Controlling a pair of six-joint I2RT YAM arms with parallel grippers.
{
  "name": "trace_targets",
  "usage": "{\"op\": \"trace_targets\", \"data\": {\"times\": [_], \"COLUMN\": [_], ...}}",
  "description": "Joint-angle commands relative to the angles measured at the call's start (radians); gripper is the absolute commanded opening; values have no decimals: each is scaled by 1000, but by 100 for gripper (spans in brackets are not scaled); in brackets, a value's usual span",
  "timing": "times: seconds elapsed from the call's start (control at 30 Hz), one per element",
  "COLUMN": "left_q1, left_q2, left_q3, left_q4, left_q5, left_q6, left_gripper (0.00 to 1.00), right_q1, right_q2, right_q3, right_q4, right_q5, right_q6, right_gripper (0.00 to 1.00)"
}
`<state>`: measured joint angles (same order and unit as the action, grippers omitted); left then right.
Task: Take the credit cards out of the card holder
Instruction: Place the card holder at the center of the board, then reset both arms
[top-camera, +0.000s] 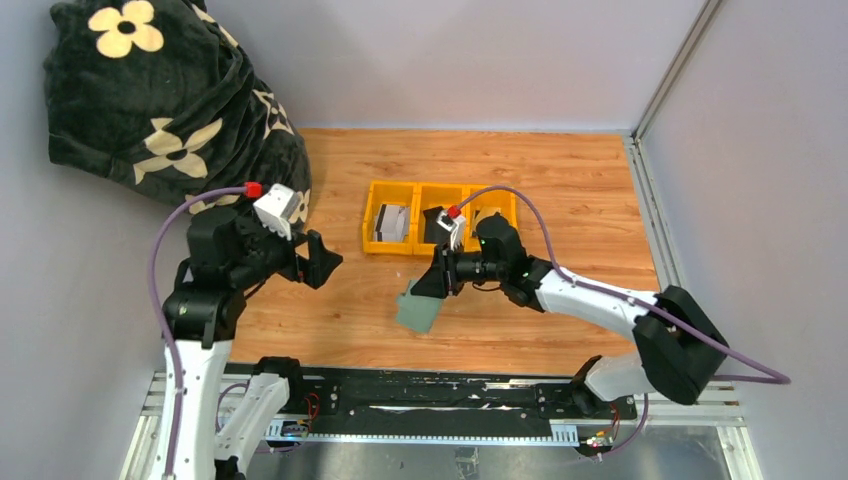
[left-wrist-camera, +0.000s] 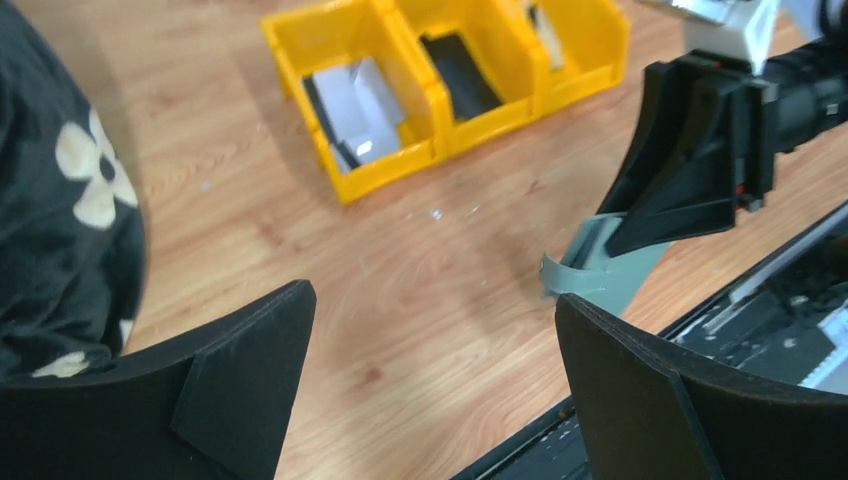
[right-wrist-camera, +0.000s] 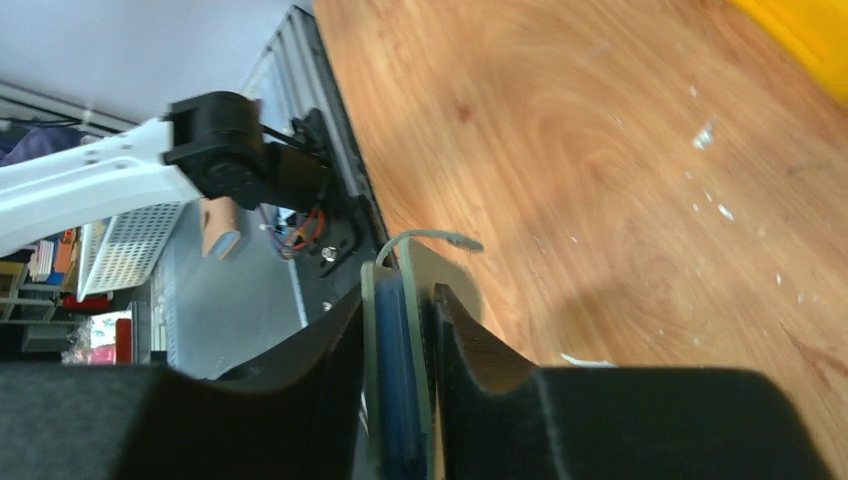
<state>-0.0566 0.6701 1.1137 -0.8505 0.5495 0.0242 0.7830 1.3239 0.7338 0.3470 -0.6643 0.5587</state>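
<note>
The sage green card holder (top-camera: 418, 310) is clamped edge-on in my right gripper (top-camera: 432, 284) and hangs from it well above the wood near the front. The right wrist view shows the holder (right-wrist-camera: 368, 330) squeezed flat between both fingers, blue inner leaves at its middle and its clasp strap curling off the tip. Well to the left hovers my left gripper (top-camera: 322, 260), wide open and empty (left-wrist-camera: 435, 340), looking at the holder (left-wrist-camera: 600, 272). Grey credit cards (top-camera: 392, 224) (left-wrist-camera: 360, 110) lie in the yellow tray's left bin and a black card (left-wrist-camera: 462, 75) in the middle bin.
The yellow three-compartment tray (top-camera: 440, 187) stands behind the right gripper. A dark flowered cushion (top-camera: 170, 90) fills the back left corner. The black rail with the arm bases (top-camera: 420, 405) runs along the near edge. Grey walls close the back and right sides.
</note>
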Motion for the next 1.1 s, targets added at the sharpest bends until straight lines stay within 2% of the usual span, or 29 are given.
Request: {"op": "trace_targets", "data": {"times": [0.0,0.07,0.2,0.27,0.33,0.43,0.6,0.83,0.9,1.07], "left_q1": [-3,-3,-3,-4,-3,-3,-2,10,28,54], "left_q2": [82,115,135,130,133,179,272,440,509,642], "left_q3": [-57,-92,-169,-228,-279,-328,-397,-524,-528,-533], "left_q4": [-15,-3,82,165,233,309,468,773,842,1030], "left_q5": [-96,-123,-174,-193,-205,-213,-210,-282,-263,-247], "left_q6": [123,147,171,176,176,170,147,104,85,0], "left_gripper": [100,100,100,100,100,100,100,100,100,98], "right_q1": [-7,-10,-8,-8,-8,-41,-168,-382,-452,-558], "right_q2": [81,98,56,-24,-102,-215,-390,-526,-549,-528], "right_q3": [-35,-39,-10,-2,12,28,9,-95,-147,-292], "right_q4": [14,-58,-269,-352,-431,-515,-569,-588,-545,-273], "right_q5": [69,134,342,435,543,699,857,1260,1344,1498], "right_q6": [-46,-83,-151,-176,-202,-223,-248,-203,-199,-320], "right_gripper": [36,41,62,74,78,80,84,87,87,88]}}
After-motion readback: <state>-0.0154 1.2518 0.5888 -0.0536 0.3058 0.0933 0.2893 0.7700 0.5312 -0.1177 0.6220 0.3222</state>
